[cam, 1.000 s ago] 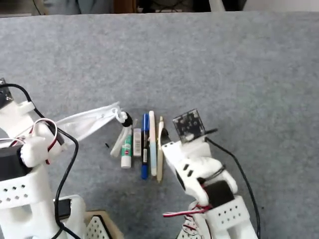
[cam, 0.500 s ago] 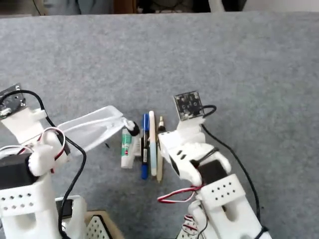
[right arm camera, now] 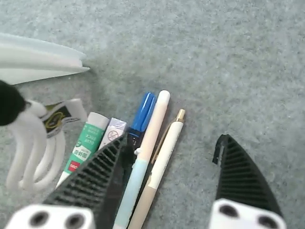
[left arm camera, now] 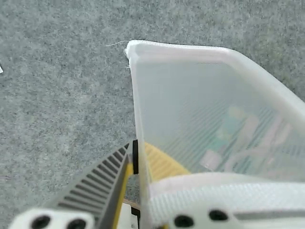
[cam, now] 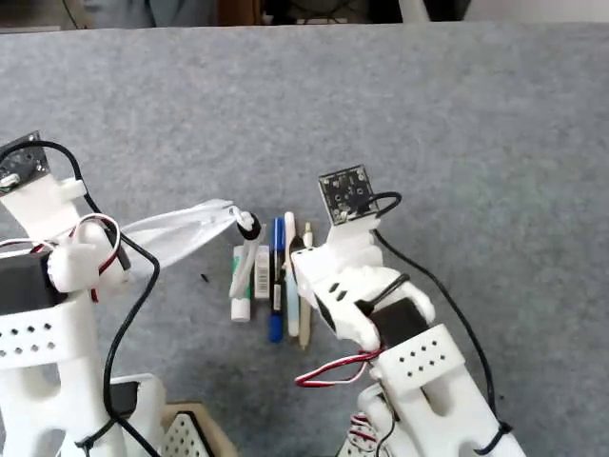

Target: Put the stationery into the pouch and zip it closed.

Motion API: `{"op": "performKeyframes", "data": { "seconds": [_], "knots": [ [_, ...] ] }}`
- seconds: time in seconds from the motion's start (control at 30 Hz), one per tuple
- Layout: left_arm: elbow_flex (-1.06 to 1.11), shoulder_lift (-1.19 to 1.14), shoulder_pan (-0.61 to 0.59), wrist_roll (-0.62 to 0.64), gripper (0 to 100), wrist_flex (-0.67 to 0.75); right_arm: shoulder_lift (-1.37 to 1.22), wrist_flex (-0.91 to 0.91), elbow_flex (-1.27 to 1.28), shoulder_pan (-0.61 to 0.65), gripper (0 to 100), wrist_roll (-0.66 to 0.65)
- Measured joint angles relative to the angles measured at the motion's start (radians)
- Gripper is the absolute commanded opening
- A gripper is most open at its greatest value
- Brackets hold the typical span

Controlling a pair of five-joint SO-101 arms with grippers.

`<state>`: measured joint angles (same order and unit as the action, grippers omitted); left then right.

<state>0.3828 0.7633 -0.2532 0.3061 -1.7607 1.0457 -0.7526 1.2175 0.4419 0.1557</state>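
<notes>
Right pincer [right arm camera: 172,143] is spread wide and has been brought up-frame within the second, over the beige pen [right arm camera: 164,152] in the stationery row [cam: 271,281] at mid-frame. Pouch [cam: 176,238] is kept clamped by left pincer [left arm camera: 138,162], left of centre. Nothing is loaded; first pick is judged near.

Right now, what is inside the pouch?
Nothing clearly: pens and green tube lie on the table beside the pouch. Faint shapes show through its translucent wall; whether inside or behind, I cannot tell.
</notes>
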Motion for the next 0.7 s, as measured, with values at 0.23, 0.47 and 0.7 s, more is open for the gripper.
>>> {"op": "performKeyframes", "data": {
  "seconds": [0.23,0.47,0.7],
  "knots": [
    [-0.026,-0.101,0.000,0.087,3,0.005,0.000,0.000,0.000,0.000,27.6,0.000],
    [-0.072,-0.193,-0.041,0.080,3,0.008,0.000,0.000,0.000,0.000,27.3,0.000],
    [-0.086,-0.241,-0.041,0.018,3,0.008,0.000,0.034,0.005,0.035,27.2,0.000]
  ]
}}
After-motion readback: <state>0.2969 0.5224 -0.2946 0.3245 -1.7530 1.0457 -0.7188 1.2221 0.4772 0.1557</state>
